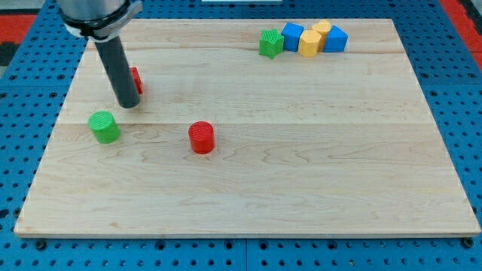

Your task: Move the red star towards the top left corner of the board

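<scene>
The pale wooden bench [248, 188] fills most of the view, lying on a blue pegboard surface [22, 113]. There is no hand here to be open or closed; the arm ends in a straight dark rod.

Furthest toward the view's left sits a green cylinder block [104, 126], standing apart from everything else. Just above and to its right, my tip [128, 104] rests on the wood at the bottom of the dark rod, which slants up toward the view's top left. Directly behind the rod is the red star block [135, 80]; only a sliver of it shows at the rod's right edge, so its shape cannot be made out, and it appears to be touching or just beside the rod. It lies in the left part of the bench, in the upper half.

Nearer the middle, lower down, stands a red cylinder block [201, 138], well apart from my tip.

Toward the view's top right is a tight cluster: a green block [271, 43], then a blue cube [292, 35], a yellow block [309, 44], a second yellow block [322, 30] behind it, and a blue triangle block.
</scene>
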`<act>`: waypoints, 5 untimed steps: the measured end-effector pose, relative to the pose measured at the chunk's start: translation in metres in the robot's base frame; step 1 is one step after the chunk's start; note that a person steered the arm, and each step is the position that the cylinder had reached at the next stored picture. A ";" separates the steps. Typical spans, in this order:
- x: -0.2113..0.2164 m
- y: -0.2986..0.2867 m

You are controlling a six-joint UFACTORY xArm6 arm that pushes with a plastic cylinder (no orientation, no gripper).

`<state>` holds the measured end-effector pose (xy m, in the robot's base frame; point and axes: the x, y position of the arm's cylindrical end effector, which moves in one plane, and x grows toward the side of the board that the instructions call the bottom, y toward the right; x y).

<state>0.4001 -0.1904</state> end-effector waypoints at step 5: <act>-0.081 0.039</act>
